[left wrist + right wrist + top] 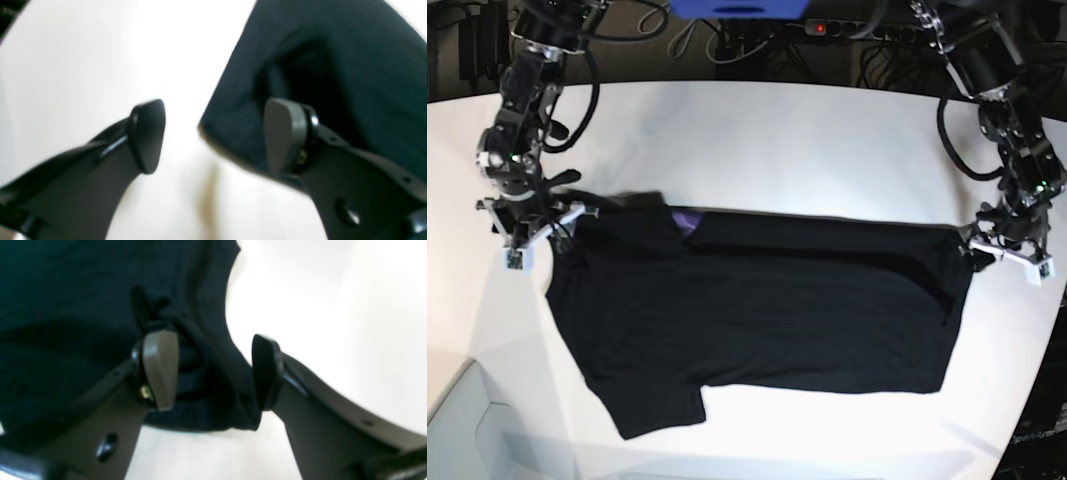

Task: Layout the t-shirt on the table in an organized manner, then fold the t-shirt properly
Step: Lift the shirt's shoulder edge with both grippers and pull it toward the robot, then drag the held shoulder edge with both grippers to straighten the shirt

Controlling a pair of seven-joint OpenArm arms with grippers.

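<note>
The black t-shirt (767,310) lies spread on the white table (777,140), plain side up, with a purple scrap of print (685,220) showing at a fold near its top edge. My left gripper (983,250) hangs at the shirt's right corner. In the left wrist view it (217,136) is open, one finger (287,136) over the cloth corner (350,66), the other over bare table. My right gripper (555,226) sits at the shirt's upper left corner. In the right wrist view it (211,371) is open, with a loose bunch of cloth (66,306) between its separated jaws.
Cables and a power strip (827,28) run along the back beyond the table, beside a blue object (737,8). The table's curved edge runs close at the lower left (457,375) and at the right behind my left arm.
</note>
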